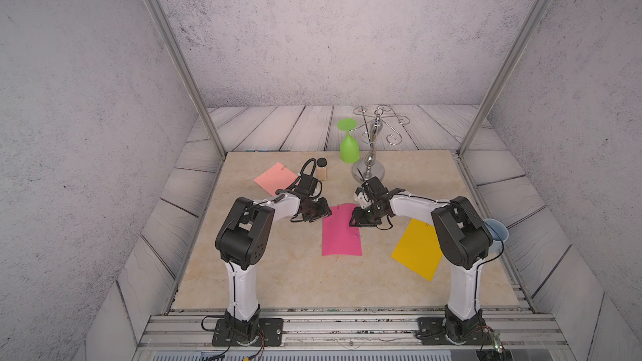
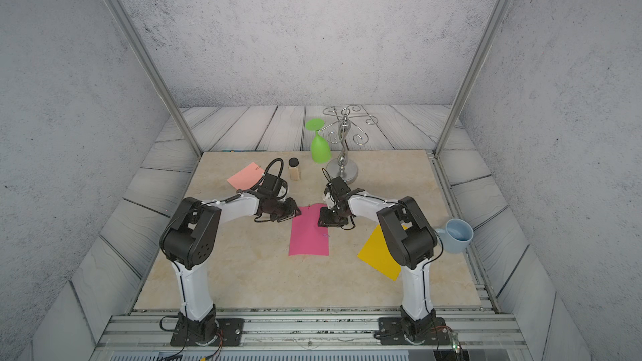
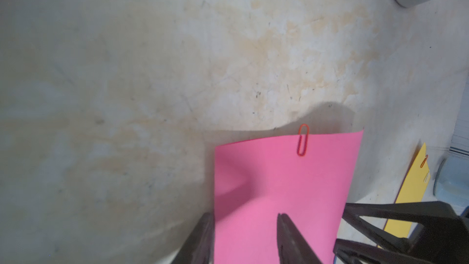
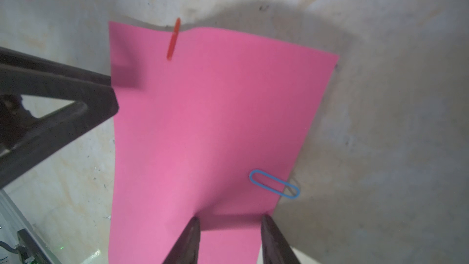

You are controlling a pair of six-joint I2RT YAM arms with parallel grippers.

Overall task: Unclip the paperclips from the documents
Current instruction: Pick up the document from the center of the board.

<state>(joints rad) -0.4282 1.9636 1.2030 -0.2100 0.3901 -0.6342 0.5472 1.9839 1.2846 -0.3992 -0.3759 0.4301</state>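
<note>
Hovering over the magenta sheet [image 1: 342,234], which is lying mid-frame in both top views, the left gripper [image 3: 244,215] and the right gripper [image 4: 229,217] are sitting at its upper corners, left and right. Both are standing part-open, jaws apart and pinching nothing; the paper is passing beneath them and bowing a little. A red paperclip [image 3: 302,140] is sitting on the sheet's upper edge near the left gripper, and a blue paperclip [image 4: 274,184] is hanging on its right edge, lower down.

The step in hand looks to be freeing one of these two. To do it well, one gripper should be pressing the paper flat just beside the clip while the other is closing on the loop overhanging the edge, then drawing it straight out along the clip's length, low over the table [image 1: 278,272]; a sideways or upward tug risks crumpling so light a sheet.

The top views are showing the whole layout: the salmon sheet [image 1: 276,178] at upper left and the yellow sheet [image 1: 417,250] at right, both apart from the magenta one, though clips there are mere specks. The wrist views are giving what those lack: the jaw gaps, the red loop poking past the edge, the blue clip's overhang, and, from the left wrist, an orange clip [image 3: 423,161] on the yellow sheet.
</note>
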